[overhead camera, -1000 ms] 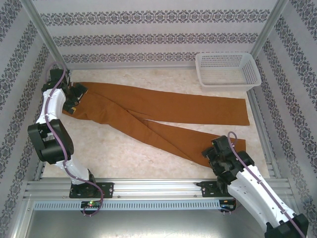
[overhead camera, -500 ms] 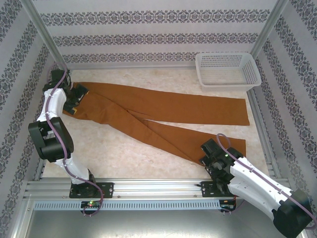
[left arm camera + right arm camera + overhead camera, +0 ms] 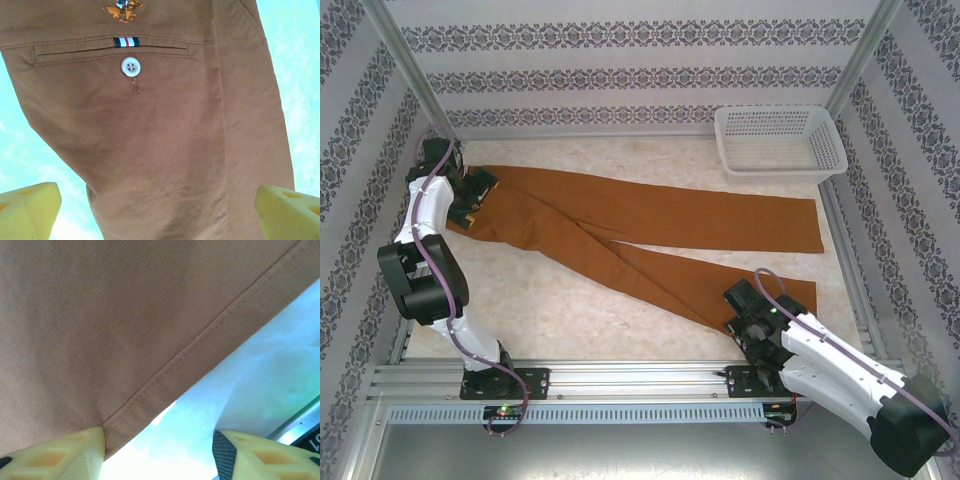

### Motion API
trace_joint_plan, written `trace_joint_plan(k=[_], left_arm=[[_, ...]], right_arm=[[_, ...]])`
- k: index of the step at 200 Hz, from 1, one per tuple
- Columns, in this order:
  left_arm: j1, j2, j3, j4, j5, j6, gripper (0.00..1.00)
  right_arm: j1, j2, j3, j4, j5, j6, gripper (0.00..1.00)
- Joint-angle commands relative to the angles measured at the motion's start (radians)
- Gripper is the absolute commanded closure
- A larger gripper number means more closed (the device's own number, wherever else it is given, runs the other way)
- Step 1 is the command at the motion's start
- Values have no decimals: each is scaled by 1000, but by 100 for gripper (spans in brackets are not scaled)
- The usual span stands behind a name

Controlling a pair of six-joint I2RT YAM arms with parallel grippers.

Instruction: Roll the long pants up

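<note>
Pale marbled table (image 3: 570,320), patterned walls (image 3: 620,60): the long pants (image 3: 650,215) lie flat across it, legs splayed rightward. The left gripper (image 3: 472,197) hangs wide open, empty, over the seat (image 3: 150,140); the right gripper (image 3: 738,318) stands part-open at the near hem (image 3: 200,347), gripping nothing. Catching only that edge, I reckon, the cloth could slip free.

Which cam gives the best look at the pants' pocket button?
Left wrist: the white button sits sharp, just under the pocket slit of the long pants. Top external shows the waist end at the left gripper, too small to pick a button out. Right wrist looks at a leg hem instead.
</note>
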Motion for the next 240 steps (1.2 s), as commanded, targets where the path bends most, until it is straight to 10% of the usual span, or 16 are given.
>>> trace_joint_plan(k=[1,100,144,240], left_arm=[[1,6,34,-12,0,17,0],[1,7,72,-36,-8,20,0],[1,2,68,-42,-9,18,0],[1,25,131,-69,-19,18,0]], right_arm=[[-12,42,18,158,151,-45,42],[-103,140,74,211,158,-172,42],[-101,123,80,182,151,-186,90],[-305,145,412,-26,168,-593,100]])
